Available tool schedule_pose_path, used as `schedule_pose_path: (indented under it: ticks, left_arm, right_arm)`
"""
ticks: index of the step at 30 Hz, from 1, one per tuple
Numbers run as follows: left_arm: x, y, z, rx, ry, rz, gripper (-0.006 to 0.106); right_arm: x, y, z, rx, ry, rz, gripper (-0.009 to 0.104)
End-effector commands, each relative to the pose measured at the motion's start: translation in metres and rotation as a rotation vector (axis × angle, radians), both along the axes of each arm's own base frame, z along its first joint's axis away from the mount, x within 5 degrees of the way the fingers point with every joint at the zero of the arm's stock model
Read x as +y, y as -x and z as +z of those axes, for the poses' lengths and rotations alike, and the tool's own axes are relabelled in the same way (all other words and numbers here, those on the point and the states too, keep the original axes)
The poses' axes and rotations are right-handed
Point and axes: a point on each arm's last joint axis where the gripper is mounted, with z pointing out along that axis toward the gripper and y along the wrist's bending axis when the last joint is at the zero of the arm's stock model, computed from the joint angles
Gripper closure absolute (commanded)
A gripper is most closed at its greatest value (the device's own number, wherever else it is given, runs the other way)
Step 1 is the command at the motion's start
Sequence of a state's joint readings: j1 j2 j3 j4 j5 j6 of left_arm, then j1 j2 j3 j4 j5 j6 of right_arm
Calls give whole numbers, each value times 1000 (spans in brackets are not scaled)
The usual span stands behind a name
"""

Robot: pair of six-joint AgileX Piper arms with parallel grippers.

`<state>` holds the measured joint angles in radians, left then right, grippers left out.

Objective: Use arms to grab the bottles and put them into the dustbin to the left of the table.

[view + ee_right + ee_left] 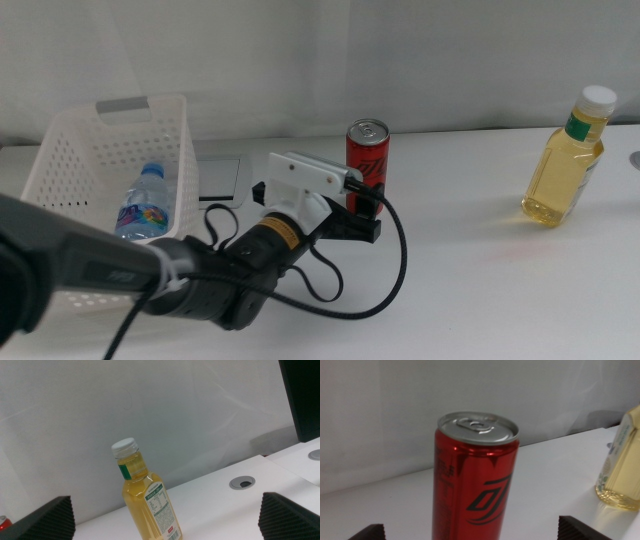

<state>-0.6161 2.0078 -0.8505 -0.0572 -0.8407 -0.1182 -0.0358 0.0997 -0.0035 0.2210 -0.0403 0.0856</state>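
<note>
Red soda can (367, 152) stands upright on the white counter (470, 270), roughly mid-counter, silver top and pull tab intact. Left gripper (362, 210) is right at it, coming in from the near-left; in the left wrist view the can (474, 480) fills the space between the two dark jaw tips, which sit spread wide at either side and clear of the can's walls, so the jaws are released, not gripping. Left arm (150, 275) runs dark and bulky across the near-left corner, white housing and a looping black cable (385, 290) behind the gripper. Just beyond the arm, at the counter's left end, the white perforated dustbin (75, 160); inside it a small clear water bottle (140, 203) with blue cap, leaning upright against the wall. A flat grey-rimmed panel (220, 177) lies between dustbin and can. Well apart, at the far right, the yellow-liquid bottle (566, 162) stands upright, white cap, green neck band. Right wrist view looks at this same bottle (147, 497) from a distance, its jaws splayed wide, holding nothing; a round grey grommet (242, 482) sits in the counter beyond the bottle.
</note>
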Motion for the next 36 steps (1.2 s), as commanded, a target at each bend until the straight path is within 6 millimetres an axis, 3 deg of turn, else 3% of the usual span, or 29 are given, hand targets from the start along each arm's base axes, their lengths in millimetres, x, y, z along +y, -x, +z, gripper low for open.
schedule_pose_path:
  ticks: [1, 18, 33, 36]
  left_arm:
    - [-5, -8, -6, 5, 12, 15, 11]
    - [-29, -47, -37, 51, 59, 60, 11]
    - [-42, -64, -40, 80, 82, 64, 12]
    - [-42, -64, -40, 82, 81, 64, 18]
  right_arm:
    - [0, 0, -13, 35, 13, -4, -8]
    - [0, 0, -13, 33, 13, -4, -8]
    - [0, 0, -13, 33, 13, -4, -8]
    - [0, 0, -13, 33, 13, -4, -8]
